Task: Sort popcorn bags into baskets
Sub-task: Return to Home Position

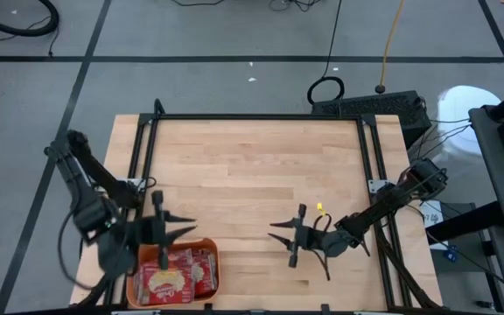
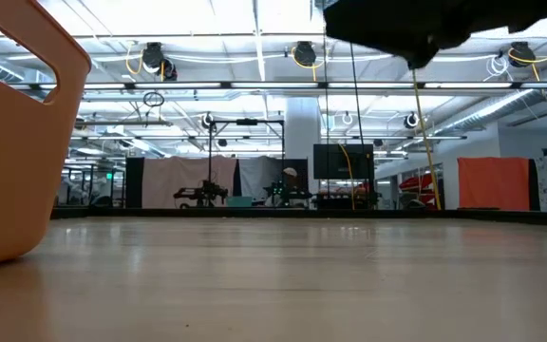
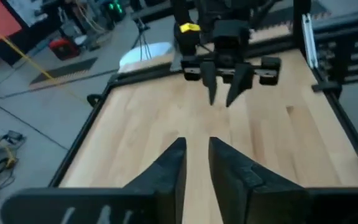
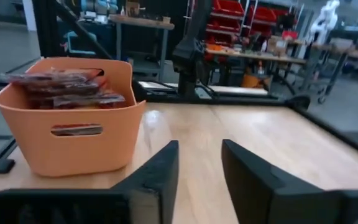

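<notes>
Basket (image 2: 12, 152) wall hogs just the left edge of the low view, contents hidden, fwiw. High view: popcorn bags (image 1: 171, 276) sit inside it, left gripper (image 1: 185, 229) over its rim, right gripper (image 1: 276, 230) out on the table (image 1: 252, 157), both slightly spread, holding nothing. Right wrist view adds bags heaped up to the rim. So I'd lift left straight up before retracting, so it doesn't snag the top bags.

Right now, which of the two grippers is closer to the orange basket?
The left. The left gripper is right at one edge of the orange basket, seen from above. The right gripper is farther off, across a stretch of bare table.
</notes>
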`<action>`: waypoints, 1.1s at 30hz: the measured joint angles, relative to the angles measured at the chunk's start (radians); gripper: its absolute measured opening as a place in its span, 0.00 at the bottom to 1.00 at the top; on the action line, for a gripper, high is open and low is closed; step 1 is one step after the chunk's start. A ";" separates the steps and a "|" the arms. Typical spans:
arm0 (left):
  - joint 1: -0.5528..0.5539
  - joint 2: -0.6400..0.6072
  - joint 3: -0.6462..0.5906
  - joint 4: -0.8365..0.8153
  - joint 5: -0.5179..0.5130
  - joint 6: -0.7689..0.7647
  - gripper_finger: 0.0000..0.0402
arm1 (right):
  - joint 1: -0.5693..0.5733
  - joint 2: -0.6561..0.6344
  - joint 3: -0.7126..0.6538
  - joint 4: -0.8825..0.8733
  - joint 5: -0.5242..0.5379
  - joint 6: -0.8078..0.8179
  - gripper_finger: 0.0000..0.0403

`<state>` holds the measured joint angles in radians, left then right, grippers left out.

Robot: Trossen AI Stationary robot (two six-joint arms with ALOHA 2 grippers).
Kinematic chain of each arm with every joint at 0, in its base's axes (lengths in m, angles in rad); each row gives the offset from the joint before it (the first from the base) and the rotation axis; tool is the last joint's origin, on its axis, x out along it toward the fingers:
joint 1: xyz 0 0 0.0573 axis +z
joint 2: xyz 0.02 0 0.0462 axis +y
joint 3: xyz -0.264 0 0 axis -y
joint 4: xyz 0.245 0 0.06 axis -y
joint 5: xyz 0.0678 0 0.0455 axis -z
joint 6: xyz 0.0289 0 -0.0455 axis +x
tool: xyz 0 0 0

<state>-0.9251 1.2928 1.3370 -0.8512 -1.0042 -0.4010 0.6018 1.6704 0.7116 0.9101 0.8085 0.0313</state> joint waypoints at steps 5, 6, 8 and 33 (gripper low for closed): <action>0.073 -0.155 -0.283 0.365 0.116 0.206 0.13 | 0.001 -0.057 0.000 -0.021 -0.002 -0.094 0.15; 0.088 -0.186 -0.333 0.439 0.144 0.247 0.12 | 0.003 -0.073 0.000 -0.040 -0.002 -0.109 0.12; 0.119 -0.240 -0.419 0.586 0.187 0.335 0.10 | 0.006 -0.109 0.000 -0.095 -0.012 -0.122 0.06; 0.363 -0.661 -1.150 1.204 0.484 0.445 0.08 | -0.063 -0.605 -0.573 0.132 -0.316 -0.017 0.00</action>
<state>-0.5621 0.6321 0.1869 0.3530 -0.5205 0.0437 0.5386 1.0658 0.1391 1.0416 0.4930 0.0147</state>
